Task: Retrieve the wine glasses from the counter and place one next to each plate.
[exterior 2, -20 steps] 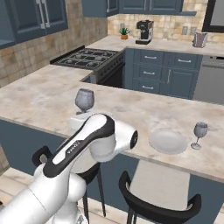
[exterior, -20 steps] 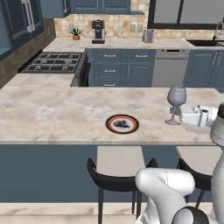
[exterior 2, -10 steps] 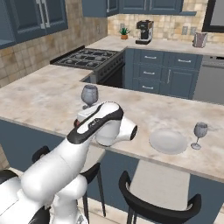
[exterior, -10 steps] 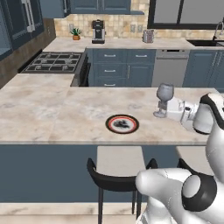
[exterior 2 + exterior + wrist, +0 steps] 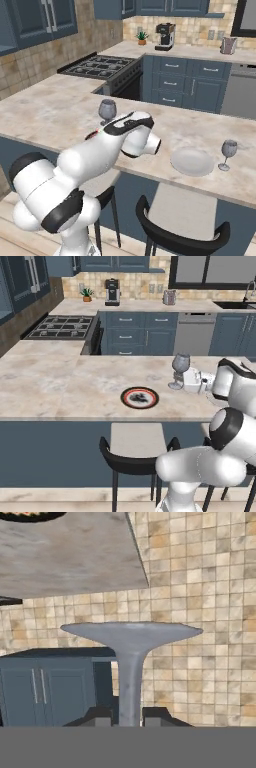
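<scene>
In the hand view the fingers (image 5: pixel 128 716) rise as two dark tips on either side of a thin stem, closed against it; the stem belongs to a wine glass (image 5: pixel 131 643) whose round foot spreads wide just beyond the tips. The hand is rolled over, so the tabletop (image 5: pixel 70 557) shows across the top of that view, with a sliver of the red-rimmed plate (image 5: pixel 30 516) cut off at the upper edge. The bowl of the glass falls outside this view.

From the left base view the held glass (image 5: pixel 179 371) stands upright at the end of the white hand, its foot low over or on the tabletop (image 5: pixel 60 391); which of the two cannot be told. The patterned plate (image 5: pixel 139 397) lies flat just beyond the fingers, to the far side of the glass from the hand, near but not touching it. Nothing sits on it except its own dark pattern.

In the right base view the arm covers most of that plate and the lower part of the glass (image 5: pixel 107 110), so only the bowl clears the arm. Well away from the fingers, on the other side of the arm, the plain pale plate (image 5: pixel 192 161) lies bare, and a second wine glass (image 5: pixel 228 153) stands upright just beside it.
</scene>
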You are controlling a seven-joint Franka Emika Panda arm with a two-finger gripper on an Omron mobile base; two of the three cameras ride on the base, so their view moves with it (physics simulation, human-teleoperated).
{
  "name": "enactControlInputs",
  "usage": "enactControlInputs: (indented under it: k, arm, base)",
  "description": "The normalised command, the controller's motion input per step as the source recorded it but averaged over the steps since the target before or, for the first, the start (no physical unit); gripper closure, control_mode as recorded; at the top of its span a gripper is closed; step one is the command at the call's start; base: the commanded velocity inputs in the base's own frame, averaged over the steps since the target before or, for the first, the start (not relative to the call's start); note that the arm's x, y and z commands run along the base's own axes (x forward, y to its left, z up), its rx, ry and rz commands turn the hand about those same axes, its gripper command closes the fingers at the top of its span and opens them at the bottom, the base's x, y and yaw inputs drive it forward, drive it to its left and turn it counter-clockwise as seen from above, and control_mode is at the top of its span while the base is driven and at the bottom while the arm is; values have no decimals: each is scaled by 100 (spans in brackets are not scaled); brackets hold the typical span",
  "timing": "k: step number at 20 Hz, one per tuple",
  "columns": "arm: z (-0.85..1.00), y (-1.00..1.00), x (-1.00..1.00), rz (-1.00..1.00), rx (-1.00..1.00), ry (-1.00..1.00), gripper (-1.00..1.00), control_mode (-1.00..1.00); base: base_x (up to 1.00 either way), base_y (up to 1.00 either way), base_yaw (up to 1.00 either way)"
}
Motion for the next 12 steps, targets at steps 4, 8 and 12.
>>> enactControlInputs:
  k: [4,8,12]
  arm:
    - [-21,-13,63,13,-3,0,100,-100]
    - [-26,-7,52,14,-5,-1,100,-100]
    - [-35,0,37,15,-11,-7,100,-100]
  base:
    - [0,0,0]
    - [0,0,0]
    - [0,0,0]
